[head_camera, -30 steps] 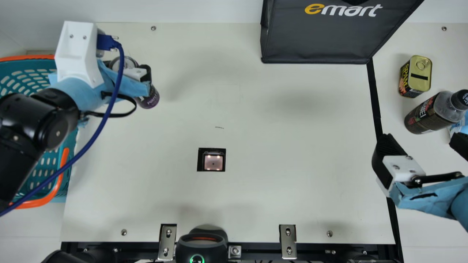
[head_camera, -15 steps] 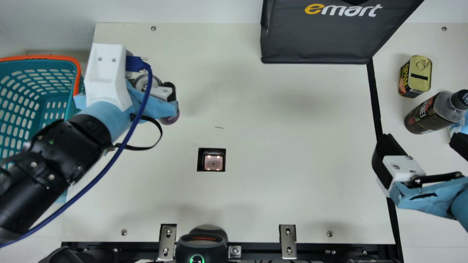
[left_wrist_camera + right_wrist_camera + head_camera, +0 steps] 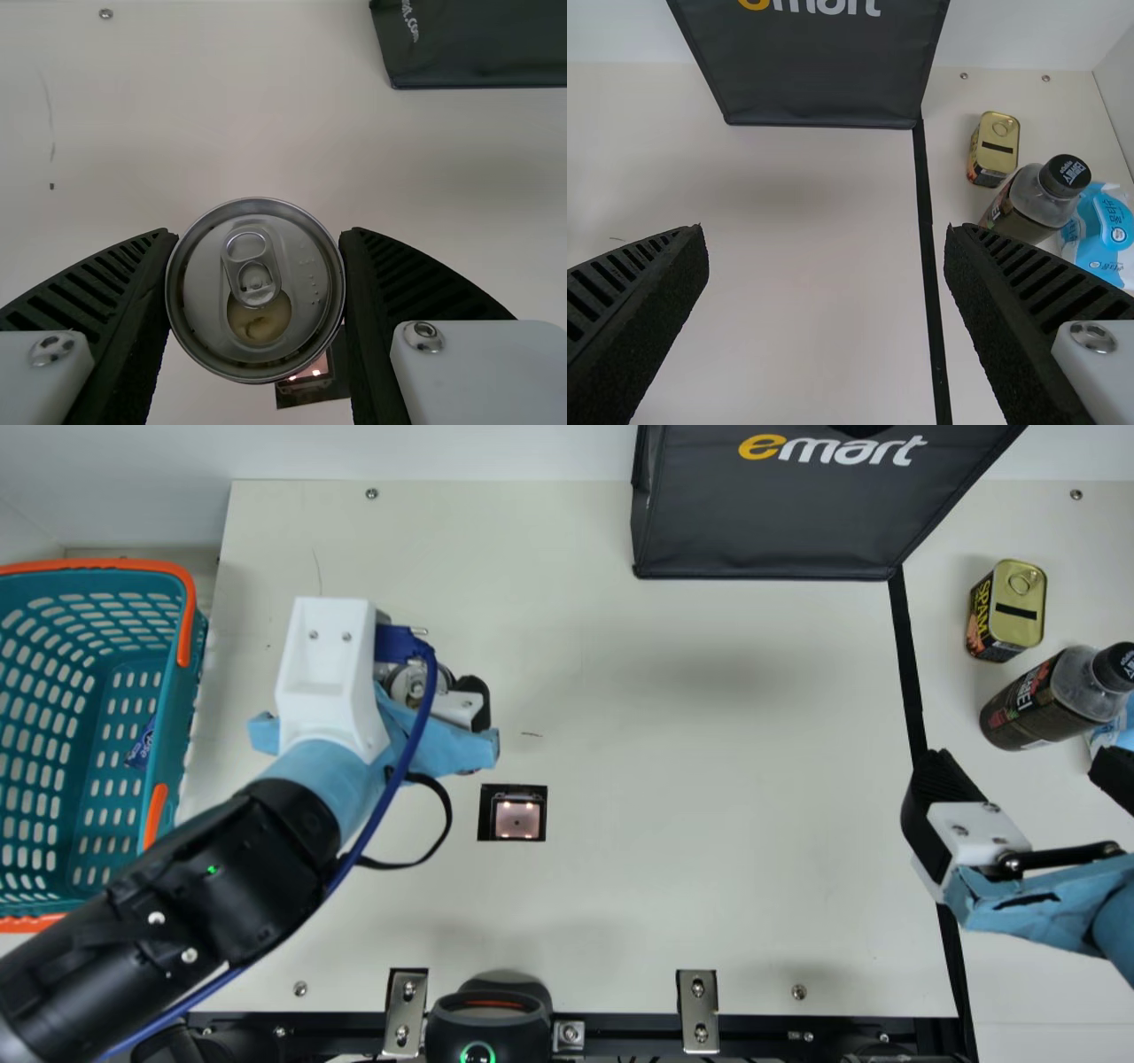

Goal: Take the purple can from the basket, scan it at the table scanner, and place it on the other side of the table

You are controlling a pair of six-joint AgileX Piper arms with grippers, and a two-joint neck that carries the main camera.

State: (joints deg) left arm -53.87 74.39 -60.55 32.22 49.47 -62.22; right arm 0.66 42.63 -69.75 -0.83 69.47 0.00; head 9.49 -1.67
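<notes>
Purple can (image 3: pixel 255 290) nearer scanner (image 3: pixel 516 817), cream table (image 3: pixel 691 779), white wall (image 3: pixel 425 452)

Purple metal can (image 3: pixel 255 290), silver lid up, opened, is held in left end effector (image 3: pixel 432 682) near lit black square scanner (image 3: pixel 517 819); teal plastic orange-rimmed basket (image 3: pixel 182 717) sits at desk's (image 3: pixel 709 824) left.
</notes>
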